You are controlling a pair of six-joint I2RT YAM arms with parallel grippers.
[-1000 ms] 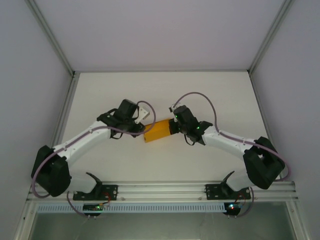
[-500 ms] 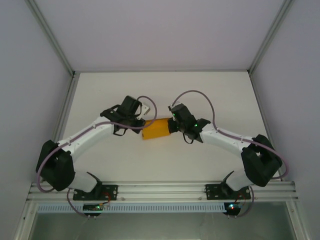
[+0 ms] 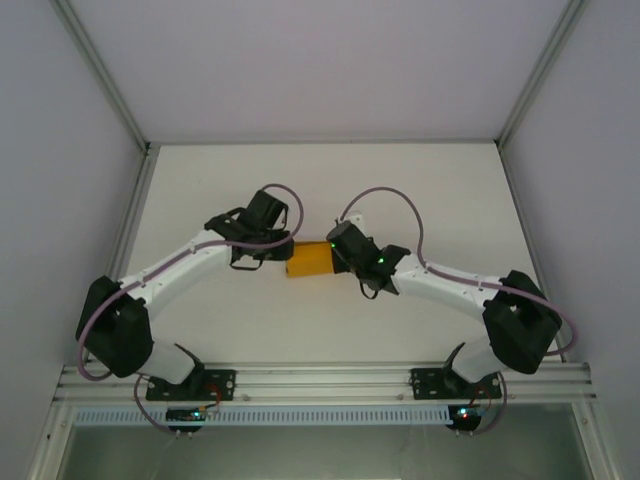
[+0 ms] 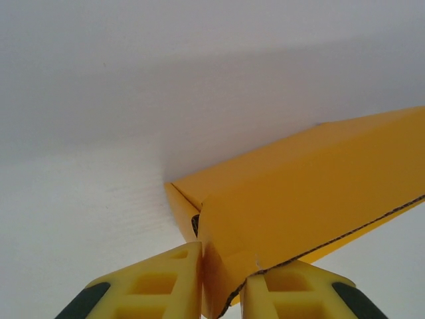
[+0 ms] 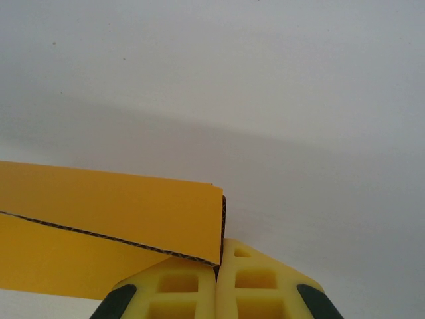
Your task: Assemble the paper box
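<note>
Paper box (image 3: 310, 260) with a gripper at each end, partly folded, near the middle of the table (image 3: 330, 180).

Top view: the left gripper (image 3: 283, 257) and right gripper (image 3: 335, 254) meet the box from opposite ends; whether it rests on the table I cannot tell. Left wrist: the fingers (image 4: 156, 286) are part open around the corner at the box's open end, where a flap stands untucked. Right wrist: the pads (image 5: 265, 286) are pressed together on the card's raw edge. The step looks like shaping the sleeve; next probably calls for one grip to release and tuck the flap.
</note>
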